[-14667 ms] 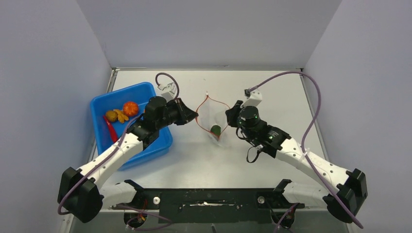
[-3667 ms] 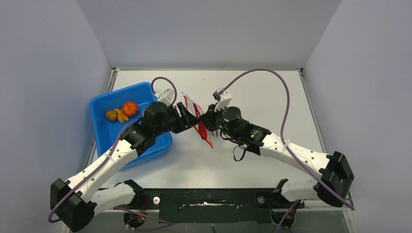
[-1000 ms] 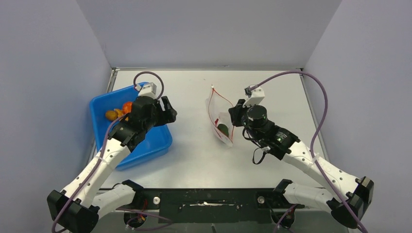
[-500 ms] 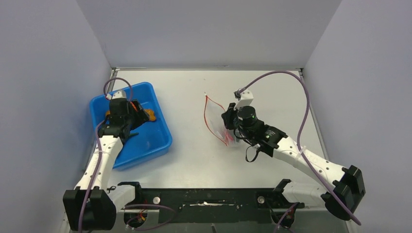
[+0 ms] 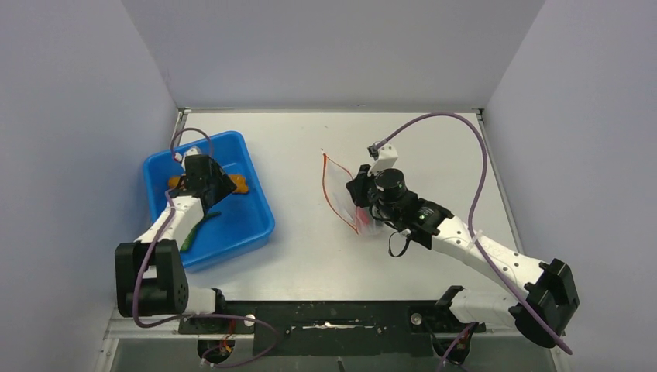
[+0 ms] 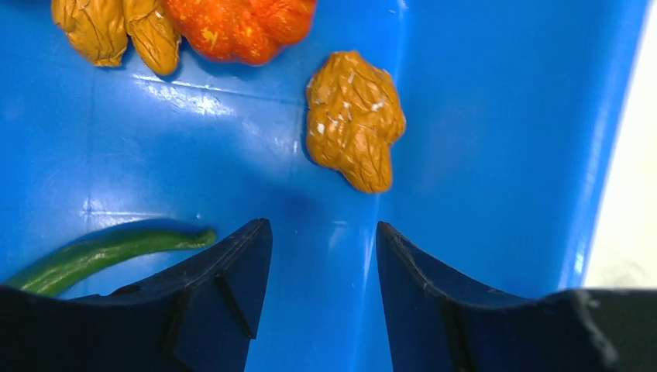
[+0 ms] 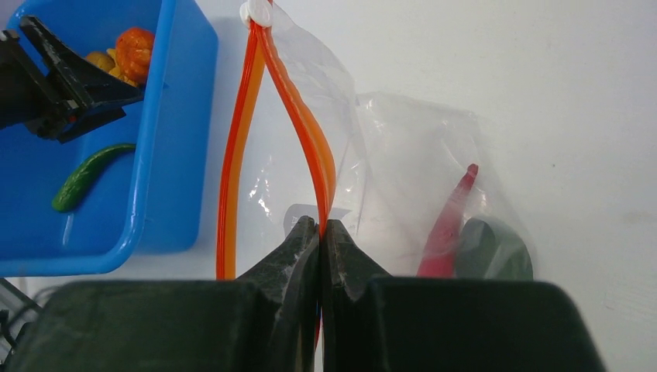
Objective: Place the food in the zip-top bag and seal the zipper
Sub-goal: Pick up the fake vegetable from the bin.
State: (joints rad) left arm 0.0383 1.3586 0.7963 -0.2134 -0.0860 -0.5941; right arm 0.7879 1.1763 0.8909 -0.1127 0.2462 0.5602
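Grey walls close in a pale bench (image 5: 310, 256). On it we see a blue tray (image 5: 232, 229) at the left and the zip-top bag (image 7: 403, 147) lying near the middle. The right pincer (image 7: 319, 226) is clenched on the zipper (image 7: 316, 139), pinching one red-orange strand while the other bows away toward the tray, so the mouth gapes. The bag is clear and crinkled. Inside it, just beside that pincer, a slim red chili (image 7: 448, 225) and a dark green oval piece (image 7: 496, 248) lie touching. The left pincer (image 6: 324, 229) hangs released inside the tray, holding nothing, with a yellow-brown lump (image 6: 355, 120) just ahead of its tips. Beyond that, an orange round fruit (image 6: 240, 27) sits against two more lumps (image 6: 124, 31), and a slim green pod (image 6: 93, 252) lies beside one finger.
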